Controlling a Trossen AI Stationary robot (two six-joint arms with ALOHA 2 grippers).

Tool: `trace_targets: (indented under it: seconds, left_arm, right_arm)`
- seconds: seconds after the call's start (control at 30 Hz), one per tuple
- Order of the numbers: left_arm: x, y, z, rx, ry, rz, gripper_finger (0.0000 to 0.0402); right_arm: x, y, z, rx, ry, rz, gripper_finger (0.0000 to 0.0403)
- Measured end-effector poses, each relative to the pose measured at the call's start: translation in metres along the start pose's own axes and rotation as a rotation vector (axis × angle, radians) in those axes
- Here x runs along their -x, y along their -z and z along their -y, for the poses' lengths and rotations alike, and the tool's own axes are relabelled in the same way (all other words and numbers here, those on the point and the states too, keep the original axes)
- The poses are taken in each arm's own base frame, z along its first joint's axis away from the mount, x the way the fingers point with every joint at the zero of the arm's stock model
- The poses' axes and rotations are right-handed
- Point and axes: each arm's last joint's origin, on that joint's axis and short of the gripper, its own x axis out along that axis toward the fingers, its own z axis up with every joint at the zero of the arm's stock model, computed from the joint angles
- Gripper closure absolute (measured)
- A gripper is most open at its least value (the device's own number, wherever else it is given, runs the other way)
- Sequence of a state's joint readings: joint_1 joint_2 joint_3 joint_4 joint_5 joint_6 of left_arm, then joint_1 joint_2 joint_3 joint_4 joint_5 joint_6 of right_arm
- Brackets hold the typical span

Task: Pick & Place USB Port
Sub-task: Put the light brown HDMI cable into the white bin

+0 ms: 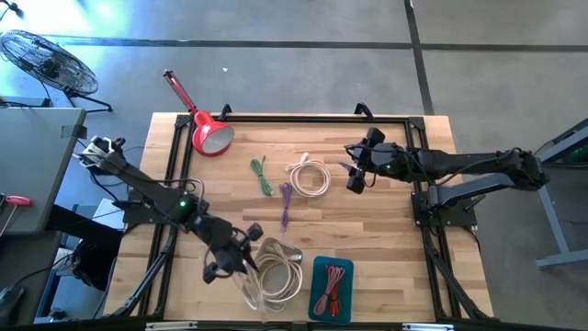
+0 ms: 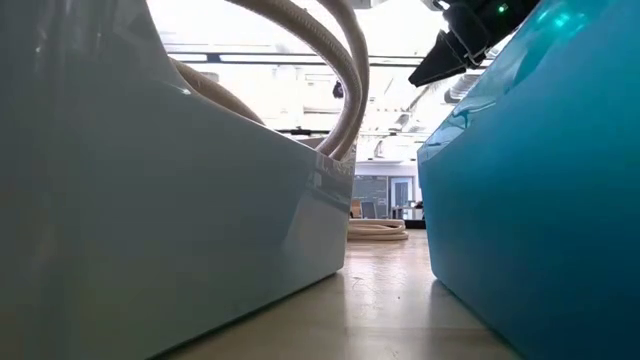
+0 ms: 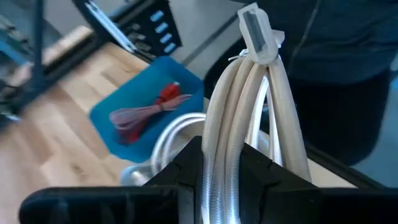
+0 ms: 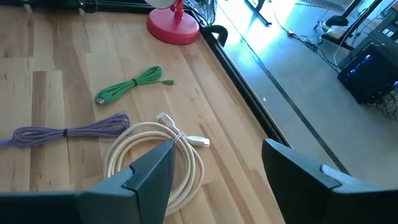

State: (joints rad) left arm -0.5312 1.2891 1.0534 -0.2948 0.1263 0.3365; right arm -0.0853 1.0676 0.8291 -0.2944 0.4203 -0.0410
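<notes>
High view has the left gripper (image 1: 241, 261) down at the near edge of the table (image 1: 386, 248), right over a clear bin (image 1: 292, 250) with a bundle of beige cable (image 1: 276, 274) in it; the left wrist view makes it obvious, its fingers (image 3: 186, 171) are clamped together on another beige bundle, with the looped strands running up between them to a white-ish USB plug (image 3: 257, 32) at the far end; so that beige cable is pinched and wholly lifted, the one in the bin is a separate cable. Just beside the clear bin sits a blue bin (image 1: 332, 288) holding a red cable (image 1: 332, 286); low view is basically wedged between those two bins, with the beige loops arching overhead.

Right gripper (image 1: 354, 177) is out over the middle-right of the table, jaws partly open and holding nothing; it's hanging just beside another coil of cream cable (image 1: 310, 177) lying flat on the wood; right wrist view shows that coil (image 4: 158, 155) between and below its fingers, plugs sticking out.

Other stuff on the table: a green cable (image 1: 262, 176) and a purple cable (image 1: 286, 202) left of the cream coil, both bundled, well apart from either gripper; a red desk lamp (image 1: 208, 131) at the far-left corner.
</notes>
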Motion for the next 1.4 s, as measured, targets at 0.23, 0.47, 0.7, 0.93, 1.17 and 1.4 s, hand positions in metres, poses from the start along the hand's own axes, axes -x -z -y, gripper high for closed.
trace_targets:
  seconds: [0.23,0.47,0.7,0.93,1.17,1.4]
  left_arm:
    - [-0.031,0.012,-0.006,-0.009,0.095,-0.011,0.0350]
    - [-0.046,0.028,-0.030,0.030,0.170,0.009,0.0350]
    - [-0.045,0.043,-0.051,0.096,0.173,-0.020,0.0350]
    - [-0.050,0.058,-0.063,0.187,0.215,-0.043,0.0350]
    - [-0.066,0.077,-0.073,0.261,0.278,-0.064,0.0350]
    - [-0.079,0.090,-0.079,0.313,0.330,-0.053,0.0350]
  right_arm:
    - [0.000,0.000,0.000,0.000,0.000,0.000,0.0171]
    - [0.000,0.001,0.000,-0.016,-0.004,-0.005,0.0171]
    - [0.000,0.003,0.000,-0.008,-0.008,-0.024,0.0171]
    - [-0.008,0.020,-0.005,0.004,-0.007,-0.040,0.0171]
    - [-0.017,0.038,-0.009,0.022,-0.011,-0.008,0.0171]
    - [-0.017,0.039,-0.010,0.024,-0.012,-0.007,0.0171]
